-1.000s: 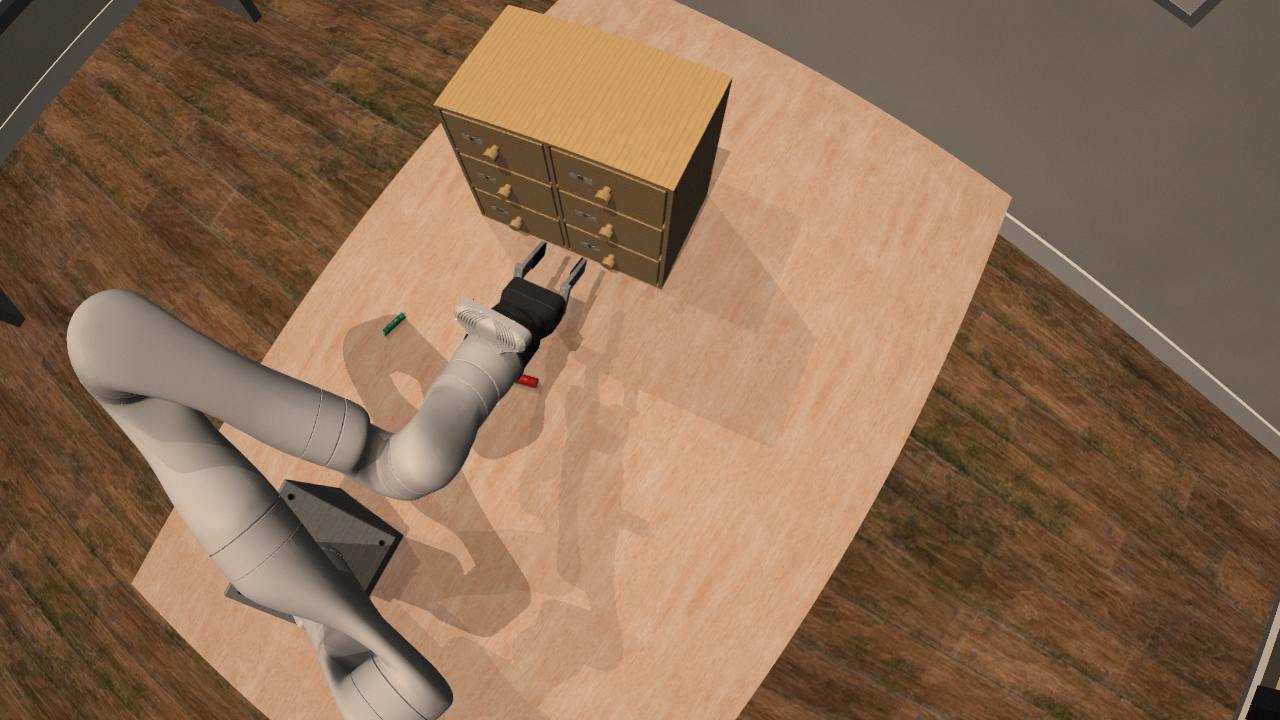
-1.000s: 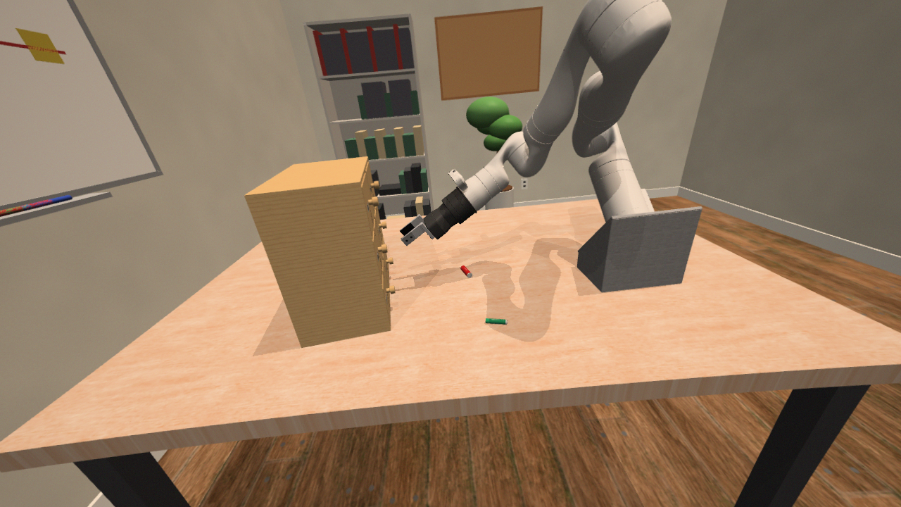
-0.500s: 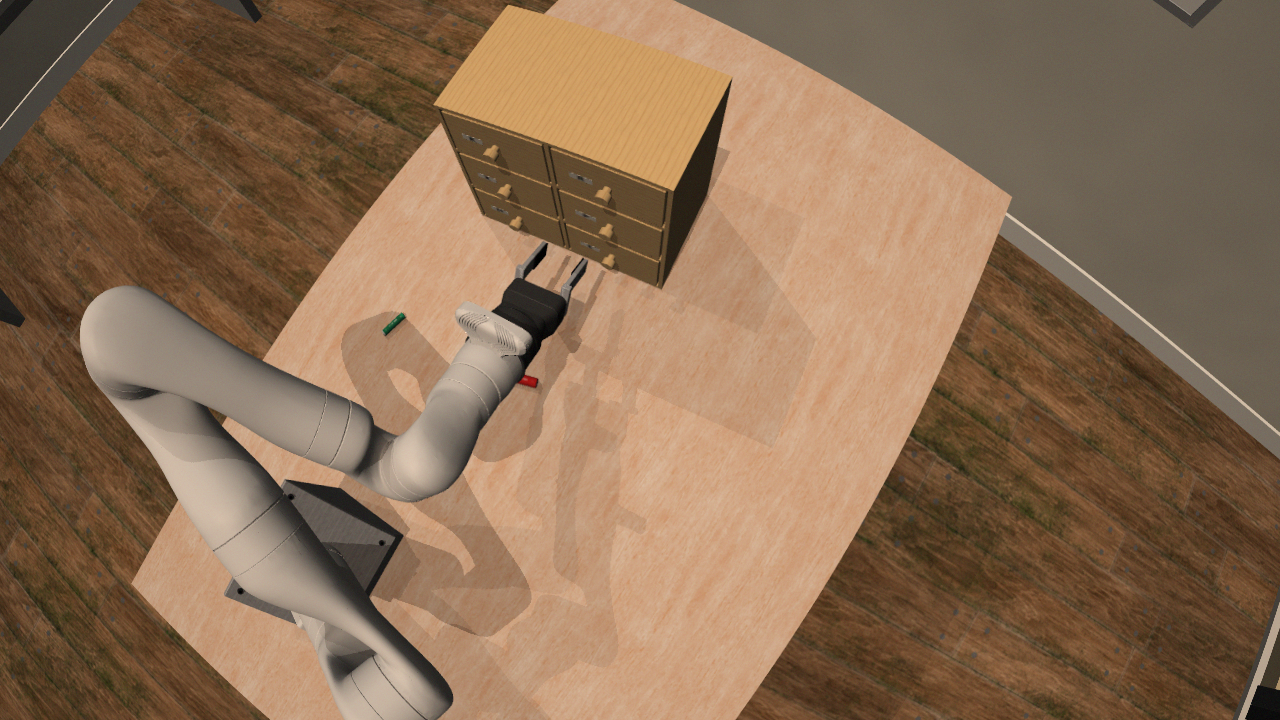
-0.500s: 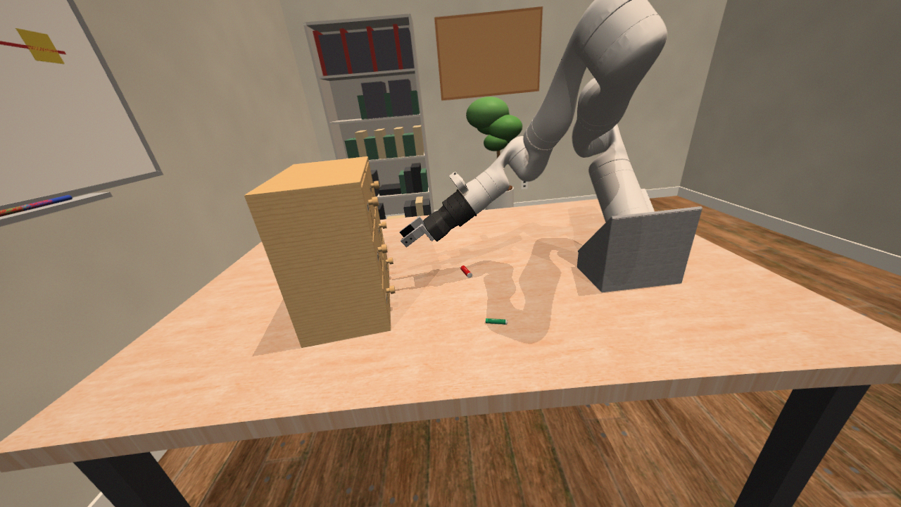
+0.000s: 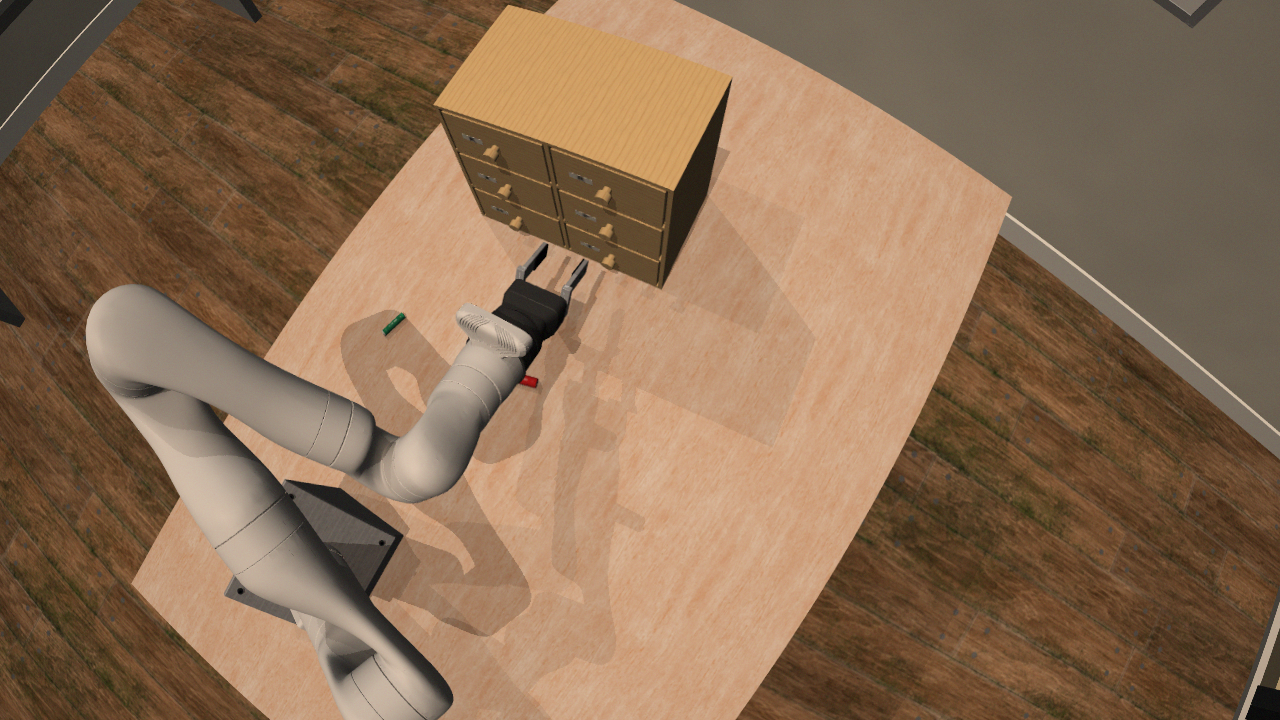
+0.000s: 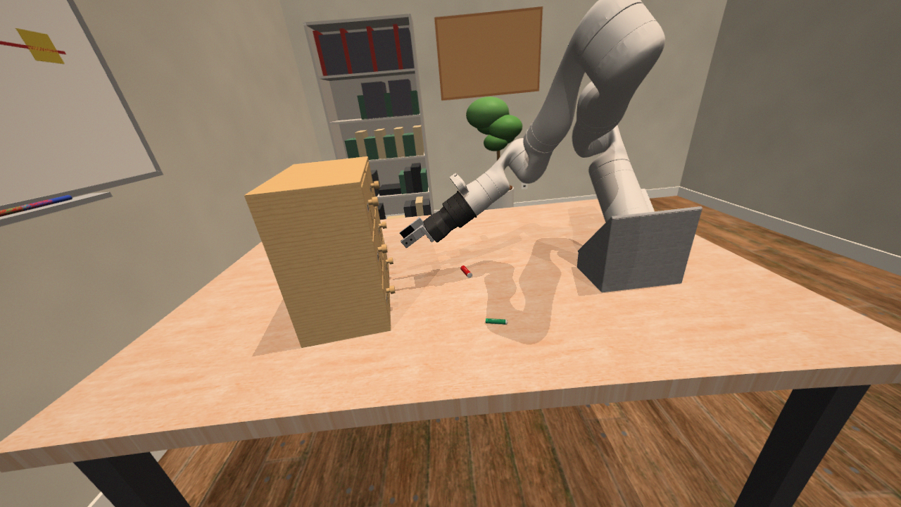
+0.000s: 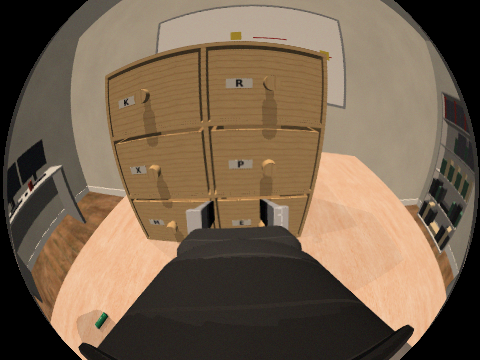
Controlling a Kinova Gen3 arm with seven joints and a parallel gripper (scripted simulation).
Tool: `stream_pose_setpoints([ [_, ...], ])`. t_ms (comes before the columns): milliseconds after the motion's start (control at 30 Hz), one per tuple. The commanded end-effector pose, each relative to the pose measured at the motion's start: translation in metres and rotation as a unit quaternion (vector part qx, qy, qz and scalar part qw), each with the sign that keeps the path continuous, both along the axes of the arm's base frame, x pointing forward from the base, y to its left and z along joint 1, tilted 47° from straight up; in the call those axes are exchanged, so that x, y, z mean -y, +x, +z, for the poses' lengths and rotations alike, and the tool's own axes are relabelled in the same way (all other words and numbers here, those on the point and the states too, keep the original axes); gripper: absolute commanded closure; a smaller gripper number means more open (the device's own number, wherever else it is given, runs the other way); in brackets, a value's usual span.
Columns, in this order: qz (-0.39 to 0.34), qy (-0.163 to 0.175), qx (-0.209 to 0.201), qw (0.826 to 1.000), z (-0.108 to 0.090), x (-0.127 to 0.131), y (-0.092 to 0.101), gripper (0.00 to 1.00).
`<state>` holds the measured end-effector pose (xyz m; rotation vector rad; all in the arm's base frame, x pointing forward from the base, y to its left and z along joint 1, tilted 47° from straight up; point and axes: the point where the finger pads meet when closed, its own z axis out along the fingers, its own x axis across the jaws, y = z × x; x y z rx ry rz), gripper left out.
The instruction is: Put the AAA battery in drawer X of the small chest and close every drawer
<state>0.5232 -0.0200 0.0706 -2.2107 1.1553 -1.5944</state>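
The chest (image 5: 581, 89) (image 6: 327, 265) stands upright with all six drawers in or nearly in. Drawer X (image 5: 532, 198) (image 7: 185, 177) is the left column's middle one, with its round knob (image 5: 504, 191) (image 7: 154, 171). A slim green battery (image 5: 393, 323) (image 6: 495, 321) (image 7: 101, 320), which looks like the AAA, lies on the table (image 5: 859, 268) (image 6: 220, 378). My gripper (image 5: 563, 255) (image 6: 405, 238) (image 7: 237, 209) is open and empty, a little in front of the chest and above the table. In the wrist view its fingers overlap the bottom drawers, lower than and right of the X knob.
A thicker red battery (image 5: 529, 381) (image 6: 466, 271) lies on the table, partly under the arm in the top view. Drawers K (image 7: 175, 85) and P (image 7: 295, 155) border X above and to the right. The grey arm mount (image 6: 648, 252) stands across the table from the chest.
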Motion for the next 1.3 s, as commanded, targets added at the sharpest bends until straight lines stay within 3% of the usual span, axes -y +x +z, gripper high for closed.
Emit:
stream_pose_setpoints([
  [0, 0.0, 0.0, 0.001, 1.0, 0.0, 0.0, 0.0, 0.0],
  [700, 0.001, 0.0, 0.001, 1.0, -0.002, 0.002, 0.0, 0.0],
  [1267, 0.001, 0.0, 0.001, 1.0, -0.044, 0.048, 0.001, 0.0],
])
